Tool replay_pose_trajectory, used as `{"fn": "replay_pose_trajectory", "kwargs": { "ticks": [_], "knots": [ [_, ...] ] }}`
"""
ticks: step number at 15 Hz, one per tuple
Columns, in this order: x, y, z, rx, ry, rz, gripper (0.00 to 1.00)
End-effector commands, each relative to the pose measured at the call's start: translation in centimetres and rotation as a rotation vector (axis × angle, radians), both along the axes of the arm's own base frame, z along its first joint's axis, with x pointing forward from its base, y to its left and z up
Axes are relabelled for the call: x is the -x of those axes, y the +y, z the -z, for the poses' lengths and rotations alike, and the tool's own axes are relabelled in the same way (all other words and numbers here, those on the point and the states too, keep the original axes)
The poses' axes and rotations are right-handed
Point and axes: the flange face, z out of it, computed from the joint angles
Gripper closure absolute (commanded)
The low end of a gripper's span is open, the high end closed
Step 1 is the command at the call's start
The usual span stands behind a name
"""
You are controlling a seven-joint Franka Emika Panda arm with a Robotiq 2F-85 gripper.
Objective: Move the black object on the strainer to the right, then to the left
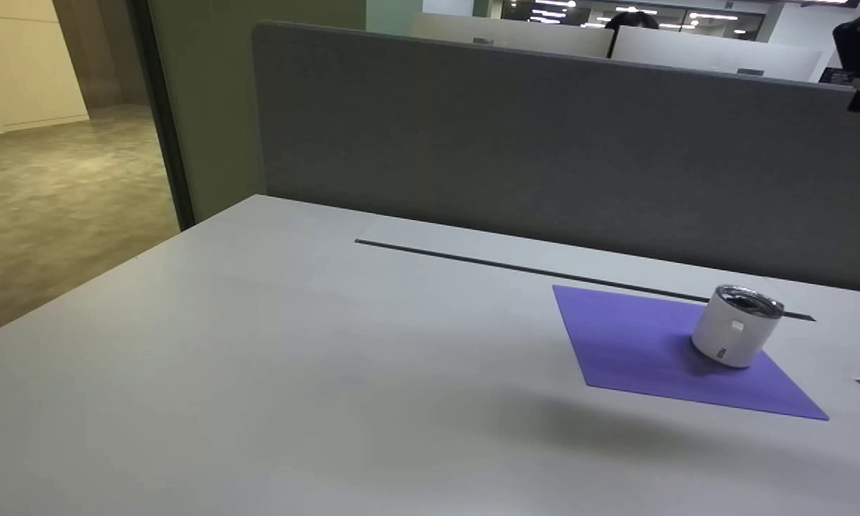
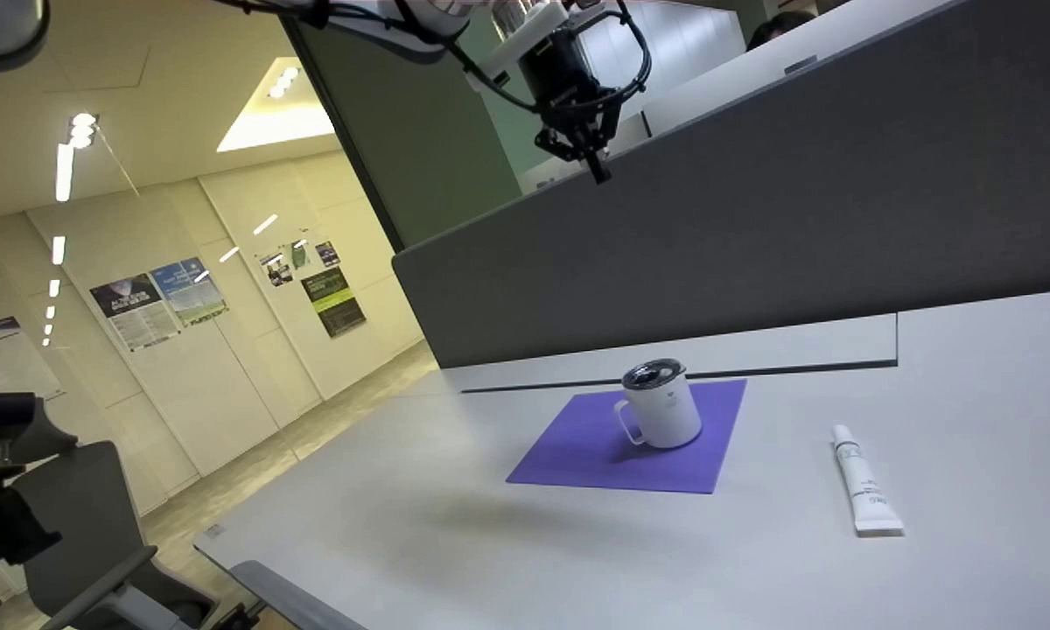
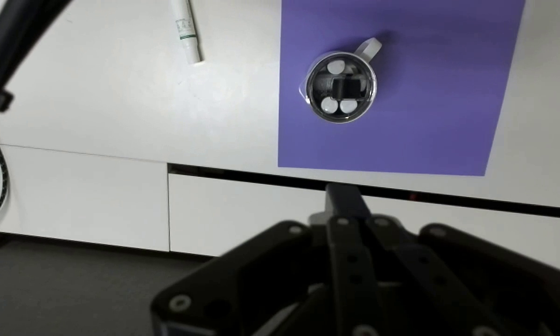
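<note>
Black and small, the lid slider [image 3: 346, 88] is sitting atop the white mug [image 2: 672, 413] on the purple mat [image 2: 569, 444], and I am seeing the gripper [image 2: 598, 168] hanging high, clenched on nothing, so it should be descending, then nudging sideways without tipping the mug.

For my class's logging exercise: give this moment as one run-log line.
white mug: upright on purple mat | black piece: on mug's lid | pincer: shut, empty, clear of mug | white tube: on table
</note>
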Motion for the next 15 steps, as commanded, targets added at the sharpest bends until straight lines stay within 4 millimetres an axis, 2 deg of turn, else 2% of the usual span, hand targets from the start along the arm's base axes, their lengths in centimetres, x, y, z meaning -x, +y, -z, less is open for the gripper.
{"fn": "replay_pose_trajectory", "kwargs": {
  "ticks": [1,8,11,15],
  "knots": [
    [0.0,-0.2,2.6,0.003,0.036,-0.026,1.0],
    [1.1,0.6,13.8,-0.024,0.037,-0.055,1.0],
    [1.9,1.0,17.6,-0.032,0.031,-0.067,1.0],
    [2.9,1.1,21.4,-0.022,0.012,-0.081,1.0]
  ]
}}
